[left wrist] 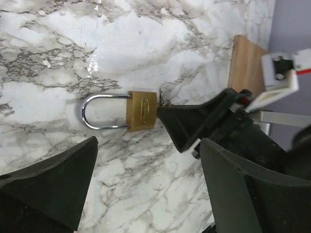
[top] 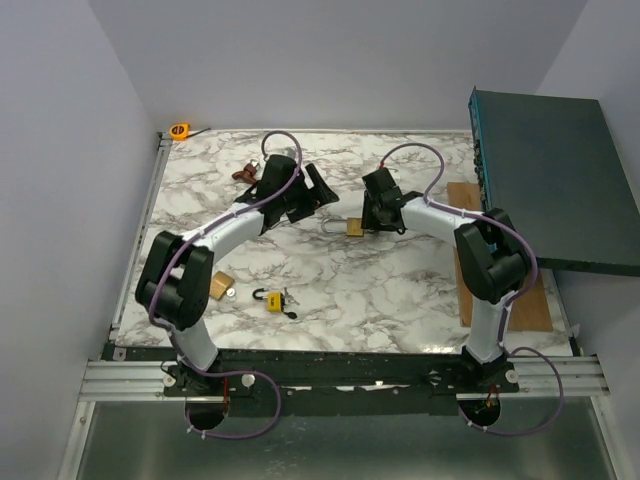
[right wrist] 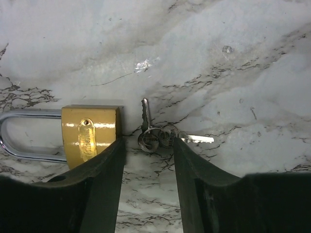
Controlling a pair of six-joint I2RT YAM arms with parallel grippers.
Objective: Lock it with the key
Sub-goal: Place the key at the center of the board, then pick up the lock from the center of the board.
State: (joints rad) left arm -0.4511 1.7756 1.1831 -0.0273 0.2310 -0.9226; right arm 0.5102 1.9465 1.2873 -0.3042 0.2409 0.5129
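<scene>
Big black fingers (left wrist: pixel 53 189) fill the bottom of the left wrist view. They belong to the left gripper (left wrist: pixel 148 144), and its jaws are spread wide with nothing held between them.

Just to its right lies the padlock (left wrist: pixel 142 110), flat on its side near the middle of the marble table (top: pixel 400 290). Its silver loop (left wrist: pixel 83 112) points toward the left arm and its gold body points toward the right arm. Both ends of the loop reach the body, so it looks shut, but I cannot tell if it is locked.

Next come the keys (right wrist: pixel 156 136), two of them on a little ring, lying just beside the end of the gold body. No key is in the lock yet.

Then comes the right gripper (right wrist: pixel 148 145), low over the keys. Its jaws are partly open, with the ring lying in the gap. They hold nothing yet. The finger on the padlock side looks like it touches a corner of the gold body.

I think the keys must be picked up next. Keys are thin and flat on a smooth table, so the fingers may slide over them or push them away. The keys hang loose on a ring, so the grabbed one may flop and miss the keyhole. Nothing holds the padlock, so a push from the key could make it slide
</scene>
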